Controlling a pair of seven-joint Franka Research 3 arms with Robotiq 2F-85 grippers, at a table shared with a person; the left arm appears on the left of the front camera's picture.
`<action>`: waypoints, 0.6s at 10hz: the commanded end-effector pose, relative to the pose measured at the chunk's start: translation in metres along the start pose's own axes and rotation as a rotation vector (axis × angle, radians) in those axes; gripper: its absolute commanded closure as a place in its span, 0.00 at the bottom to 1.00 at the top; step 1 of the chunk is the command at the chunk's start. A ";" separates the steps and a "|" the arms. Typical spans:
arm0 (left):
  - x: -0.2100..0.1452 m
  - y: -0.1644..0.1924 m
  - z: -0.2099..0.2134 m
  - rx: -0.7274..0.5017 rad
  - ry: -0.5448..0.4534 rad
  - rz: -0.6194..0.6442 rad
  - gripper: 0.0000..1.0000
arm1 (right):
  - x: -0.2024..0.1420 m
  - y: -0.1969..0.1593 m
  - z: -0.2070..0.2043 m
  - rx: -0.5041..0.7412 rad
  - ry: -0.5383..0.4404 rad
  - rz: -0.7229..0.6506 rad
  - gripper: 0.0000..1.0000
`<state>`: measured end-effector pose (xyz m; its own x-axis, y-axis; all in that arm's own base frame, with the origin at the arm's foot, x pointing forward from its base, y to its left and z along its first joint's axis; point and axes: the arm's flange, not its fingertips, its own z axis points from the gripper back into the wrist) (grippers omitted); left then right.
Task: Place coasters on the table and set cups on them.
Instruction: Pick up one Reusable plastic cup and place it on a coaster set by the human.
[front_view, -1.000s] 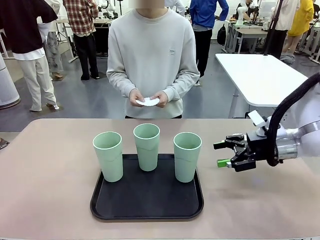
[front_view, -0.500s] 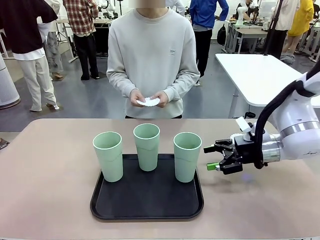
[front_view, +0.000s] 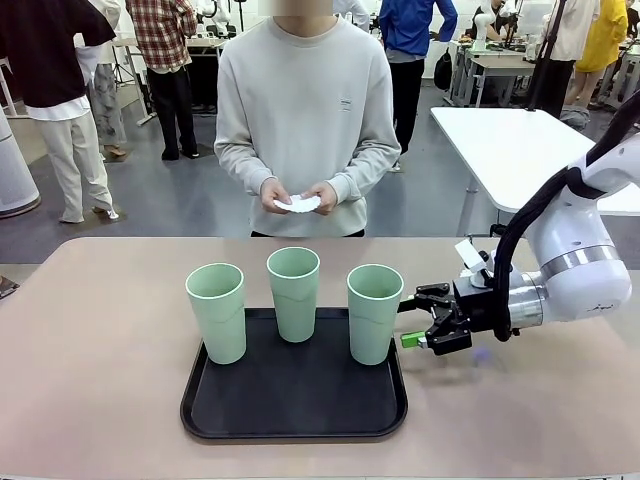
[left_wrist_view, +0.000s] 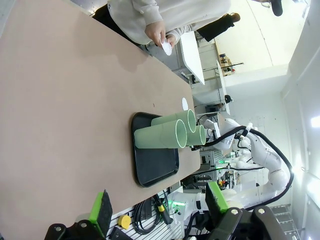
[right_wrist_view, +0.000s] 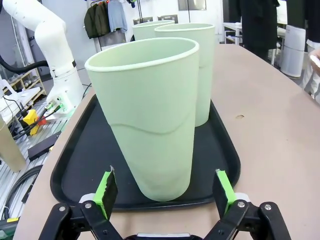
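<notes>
Right gripper (front_view: 405, 321) open, jaws spread wide, fingers level and pointing at the right cup (front_view: 374, 312) from its outer side. Fingertips sit low, just beside the cup wall; whether they touch it I cannot tell. Wrist view: that cup stands upright just ahead, framed between my two green pads (right_wrist_view: 106, 187).

Right cup, middle cup (front_view: 293, 292) and left cup (front_view: 216, 312): all upright on the black tray (front_view: 295, 405), the middle one set farther back, each apart from its neighbours. Tray lies flat on the desk (front_view: 90, 350), centred, toward my side.

Coasters (front_view: 297, 204): white, held between the person's hands (front_view: 325, 193) at the far side, above the desk's far edge; count not readable.

Left gripper (left_wrist_view: 158, 205) open as well, pads spread, looking along the desk toward the tray from well away
</notes>
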<state>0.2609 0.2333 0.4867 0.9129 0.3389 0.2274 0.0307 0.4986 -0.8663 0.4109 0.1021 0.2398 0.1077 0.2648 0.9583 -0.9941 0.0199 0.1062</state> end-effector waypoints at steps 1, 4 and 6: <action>-0.001 -0.001 0.001 -0.014 -0.003 -0.004 0.00 | -0.004 -0.007 -0.016 -0.033 -0.004 0.026 0.00; -0.001 -0.001 0.001 -0.014 -0.003 -0.004 0.00 | -0.001 -0.008 -0.026 -0.028 -0.008 0.041 0.00; -0.001 -0.001 0.001 -0.014 -0.003 -0.004 0.00 | 0.001 -0.008 -0.026 -0.024 -0.012 0.035 0.00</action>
<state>0.2609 0.2333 0.4867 0.9130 0.3388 0.2274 0.0307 0.4987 -0.8662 0.4151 0.1216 0.2389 0.0930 0.2622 0.9605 -0.9956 0.0133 0.0928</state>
